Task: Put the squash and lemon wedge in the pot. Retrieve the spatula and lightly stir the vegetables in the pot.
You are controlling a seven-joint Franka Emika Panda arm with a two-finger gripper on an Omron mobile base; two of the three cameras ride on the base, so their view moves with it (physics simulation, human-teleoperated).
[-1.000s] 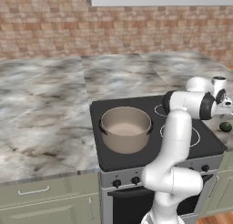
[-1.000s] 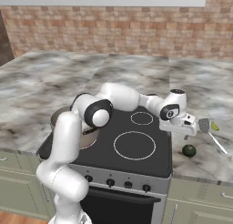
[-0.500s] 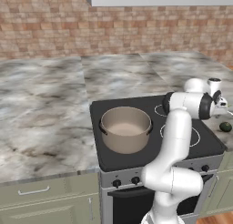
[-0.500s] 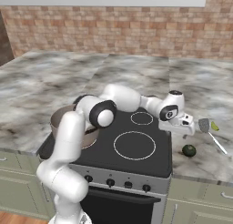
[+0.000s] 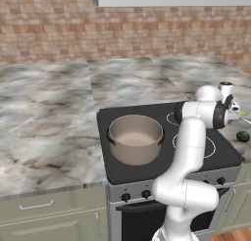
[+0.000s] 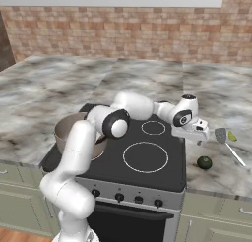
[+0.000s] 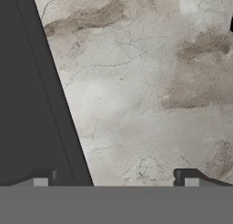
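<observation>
claw [image 6: 203,136]: fingers spread wide apart, grasping nothing; in the hand view each tip [image 7: 43,178] sits near a bottom corner, with the stove edge and bare marble between them
claw position: past the right edge of the stove [image 6: 147,157], low over the marble table [image 6: 221,167]; pointing down
spatula [image 6: 227,143]: flat on the table just right of the claw; grey head nearest the claw, thin handle running off toward the front right; apart from the claw
lemon wedge [image 6: 232,136]: small yellow-green piece just beside the spatula head, on its far side
squash [image 6: 204,162]: dark green round thing on the table near the stove's front right corner, in front of the claw; also seen from the left [image 5: 243,136]
pot [image 5: 135,138]: on the front left burner, upright, pale inside; looks empty, so neither vegetable is in yet; well apart from the claw
step in hand: likely reaching for the first item, squash or lemon; cannot tell which
doing it well: centre the spread fingers over the chosen item before dropping; squash is round and may roll, so close across its middle; lemon is small and next to the spatula head, so come straight down and avoid knocking the spatula
</observation>
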